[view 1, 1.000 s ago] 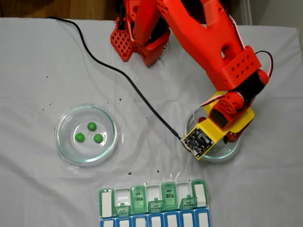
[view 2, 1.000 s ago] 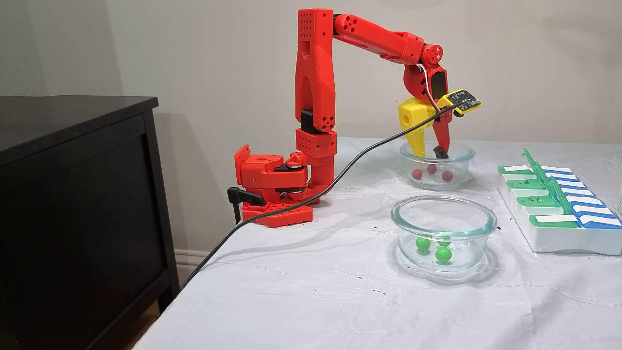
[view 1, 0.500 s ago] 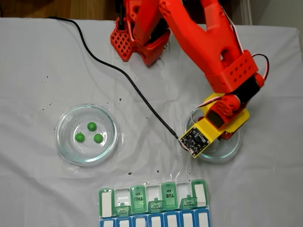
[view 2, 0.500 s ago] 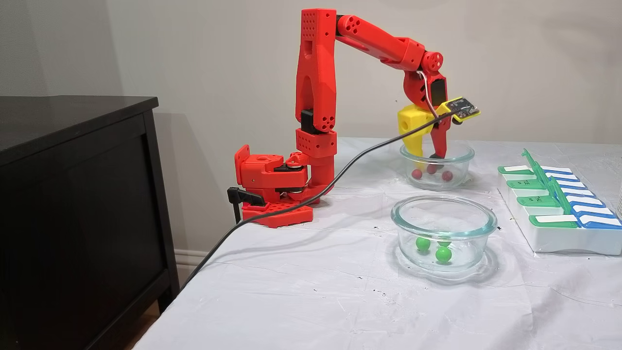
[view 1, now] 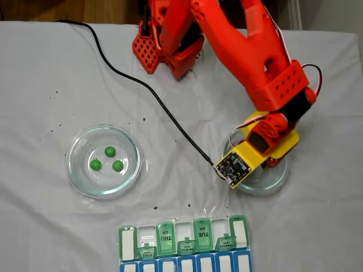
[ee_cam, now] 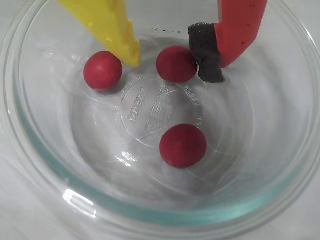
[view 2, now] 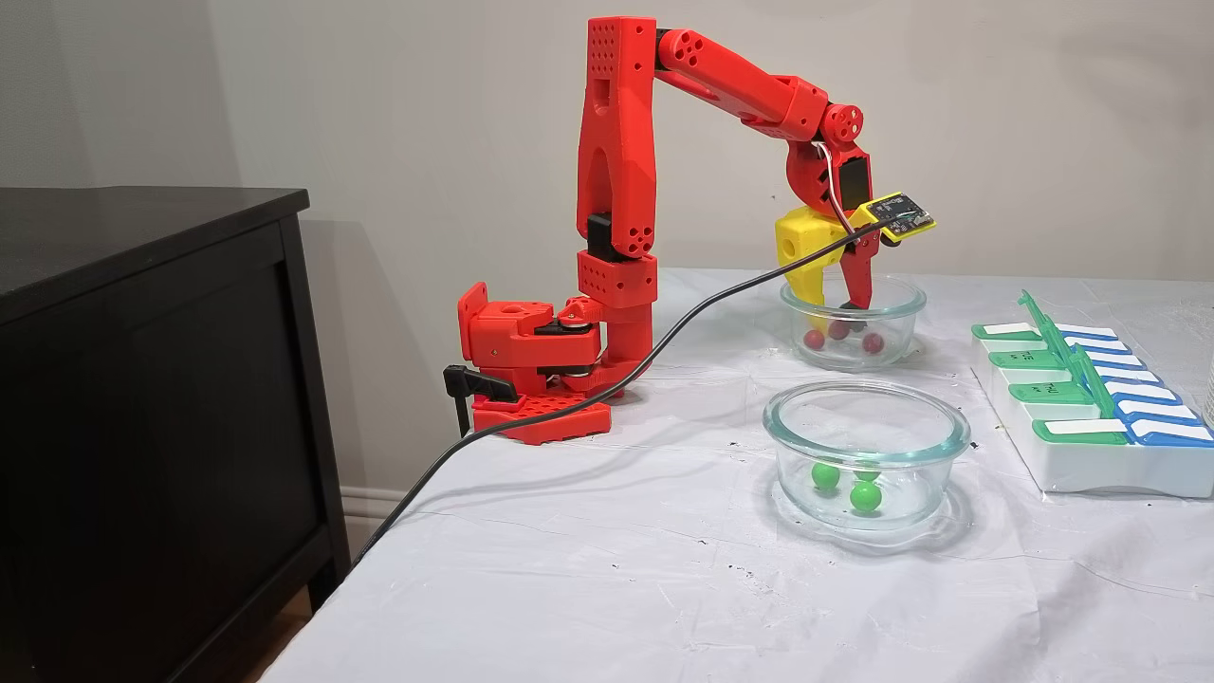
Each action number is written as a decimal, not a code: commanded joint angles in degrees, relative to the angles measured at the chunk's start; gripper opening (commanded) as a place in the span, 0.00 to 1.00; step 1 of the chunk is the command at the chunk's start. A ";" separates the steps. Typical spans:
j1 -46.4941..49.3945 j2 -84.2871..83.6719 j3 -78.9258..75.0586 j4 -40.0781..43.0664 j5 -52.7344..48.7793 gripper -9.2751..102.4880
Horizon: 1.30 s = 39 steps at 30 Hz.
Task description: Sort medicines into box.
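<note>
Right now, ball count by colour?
Red balls: 3, in the glass dish under the gripper.
Green balls: 3, in the other glass dish.
Total: 6

A white sheet covered the tabletop (view 2: 588,588), creased and flecked with black specks (view 1: 57,92). Two clear glass dishes (view 1: 102,160) sat well apart on it; in a fixed view the nearer one (view 2: 866,455) stood in front, the farther (view 2: 853,323) behind. A black cable (view 1: 130,79) snaked across the sheet and off the tabletop's edge. A dark cabinet (view 2: 142,398) stood beside the tabletop, against a plain wall (view 2: 398,114).
</note>
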 commanded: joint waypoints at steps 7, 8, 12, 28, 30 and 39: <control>-0.88 4.04 -1.23 -1.05 0.88 0.25; -1.14 3.87 -1.23 -0.88 1.05 0.25; -2.20 2.37 -1.49 -0.35 1.32 0.25; -1.76 1.32 -5.19 3.08 2.90 0.08; -1.58 2.37 -5.62 3.52 2.64 0.08; 0.88 15.38 -9.23 9.40 0.79 0.08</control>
